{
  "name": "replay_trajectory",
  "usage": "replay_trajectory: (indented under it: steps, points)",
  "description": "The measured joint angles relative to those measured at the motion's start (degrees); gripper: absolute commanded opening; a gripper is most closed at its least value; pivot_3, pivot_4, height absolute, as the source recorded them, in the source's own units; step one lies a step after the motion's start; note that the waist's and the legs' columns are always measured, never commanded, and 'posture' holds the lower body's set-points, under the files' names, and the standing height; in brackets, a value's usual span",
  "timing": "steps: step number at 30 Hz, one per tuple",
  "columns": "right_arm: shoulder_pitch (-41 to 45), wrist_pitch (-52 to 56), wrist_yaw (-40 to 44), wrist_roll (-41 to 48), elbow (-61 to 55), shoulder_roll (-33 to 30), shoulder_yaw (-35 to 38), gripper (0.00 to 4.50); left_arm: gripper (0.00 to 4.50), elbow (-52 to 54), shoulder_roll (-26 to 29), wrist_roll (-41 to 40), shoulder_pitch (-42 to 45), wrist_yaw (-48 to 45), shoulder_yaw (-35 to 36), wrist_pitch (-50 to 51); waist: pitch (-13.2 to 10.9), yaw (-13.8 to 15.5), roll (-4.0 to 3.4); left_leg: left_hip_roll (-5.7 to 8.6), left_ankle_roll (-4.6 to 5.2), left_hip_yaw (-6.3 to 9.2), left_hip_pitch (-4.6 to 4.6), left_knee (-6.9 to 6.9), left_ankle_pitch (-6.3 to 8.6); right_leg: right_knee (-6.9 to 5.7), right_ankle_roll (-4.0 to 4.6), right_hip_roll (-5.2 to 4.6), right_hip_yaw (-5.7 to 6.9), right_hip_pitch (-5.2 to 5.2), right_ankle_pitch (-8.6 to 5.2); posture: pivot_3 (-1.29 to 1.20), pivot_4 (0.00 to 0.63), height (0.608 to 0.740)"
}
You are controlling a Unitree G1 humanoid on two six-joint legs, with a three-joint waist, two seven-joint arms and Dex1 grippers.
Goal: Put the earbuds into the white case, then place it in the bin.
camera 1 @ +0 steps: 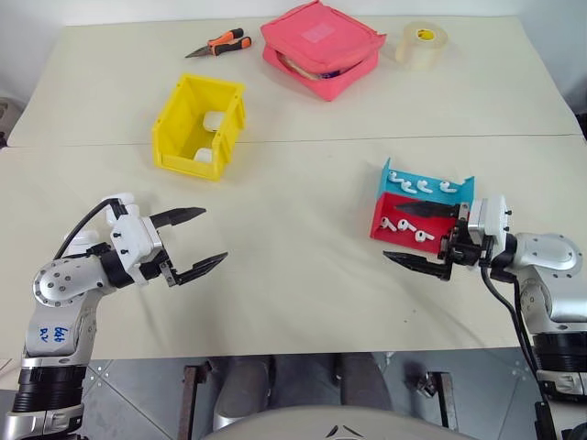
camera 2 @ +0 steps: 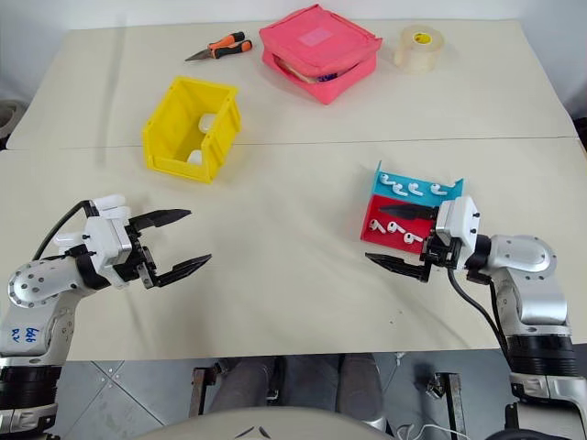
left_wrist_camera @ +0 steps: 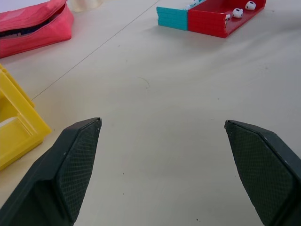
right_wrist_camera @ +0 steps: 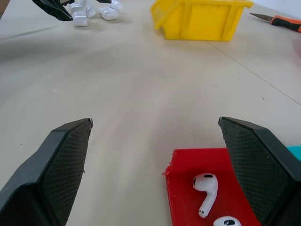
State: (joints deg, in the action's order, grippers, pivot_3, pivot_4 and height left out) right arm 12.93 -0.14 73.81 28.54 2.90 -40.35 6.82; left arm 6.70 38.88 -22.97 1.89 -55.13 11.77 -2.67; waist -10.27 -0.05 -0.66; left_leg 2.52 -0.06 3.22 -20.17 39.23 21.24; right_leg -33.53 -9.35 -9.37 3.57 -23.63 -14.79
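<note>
Counting two white cases [camera 1: 209, 137] in bin [camera 1: 174, 119].

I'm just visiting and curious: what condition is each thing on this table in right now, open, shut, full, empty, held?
left gripper: open, holding nothing.
right gripper: open, holding nothing, beside the trays.
yellow bin: upright, white cases inside.
red tray: loose earbuds in it.
blue tray: more earbuds in it.
pink pouch: partly unzipped.
tape roll: lying flat.
pliers: lying closed.

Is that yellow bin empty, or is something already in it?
Not empty: the yellow bin holds white cases, seen from above.
</note>
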Motion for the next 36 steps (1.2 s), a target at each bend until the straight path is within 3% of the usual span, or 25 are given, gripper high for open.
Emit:
replay_trajectory:
  steps: [7,11,17,23,29,32,36]
  points:
    - [0.17,0.83,0.13,0.42,-0.39,1.06,-0.18,4.50,4.46,2.15,-1.68,0.63,-3.21,6.03,3.34,0.33,0.00,-0.03,0.00,-0.02,-0.01,0.01,0.00,0.00,0.01,0.00,0.00,0.00,0.00,-0.01,0.00,0.00,0.150,0.740]
    - [2.69,3.23,-1.02,2.03,-3.64,4.90,-2.21,4.50,4.46,7.08,-6.87,-0.52,-8.32,14.65,8.34,3.51,-0.01,-0.26,0.01,-0.19,-0.11,0.24,0.06,0.00,0.06,-0.02,0.00,0.08,-0.04,-0.07,0.00,0.00,0.150,0.740]
    - [7.86,2.64,-2.23,1.89,-6.81,12.14,-7.68,4.50,4.46,17.23,-18.19,-0.19,-23.53,28.62,16.98,6.20,-0.01,0.01,0.06,-0.20,-0.14,0.28,0.04,0.01,0.12,0.06,0.01,0.12,-0.10,-0.07,-0.01,0.00,0.150,0.740]
    - [9.35,-0.46,-1.10,1.61,-6.67,13.69,-8.95,4.50,4.46,23.50,-25.08,-0.01,-31.75,37.73,19.61,10.99,0.04,1.58,0.20,-0.13,-0.05,0.41,0.00,0.10,0.19,0.08,0.04,0.12,-0.08,0.00,-0.02,0.00,0.150,0.740]
    - [9.34,-0.91,0.40,1.63,-4.29,12.52,-8.80,4.50,4.46,30.49,-23.99,-2.93,-31.91,42.21,19.60,20.87,0.05,1.24,0.23,-0.17,-0.08,0.38,0.01,0.09,0.21,0.04,0.09,0.15,-0.09,-0.04,-0.04,0.00,0.150,0.740]
    - [9.25,-0.08,0.69,1.74,-3.37,11.14,-8.44,4.50,4.46,34.62,-20.72,-5.39,-31.27,45.76,20.02,30.45,0.05,1.21,0.23,-0.20,-0.09,0.38,0.02,0.09,0.21,0.02,0.11,0.20,-0.10,-0.04,-0.06,0.00,0.150,0.740]
    - [9.05,2.32,0.93,1.98,-2.74,9.55,-8.31,4.50,4.46,39.41,-13.33,-12.98,-25.03,53.07,23.65,50.66,0.05,1.21,0.23,-0.23,-0.12,0.39,0.05,0.10,0.21,-0.10,0.14,0.26,-0.21,-0.06,-0.08,0.00,0.150,0.740]
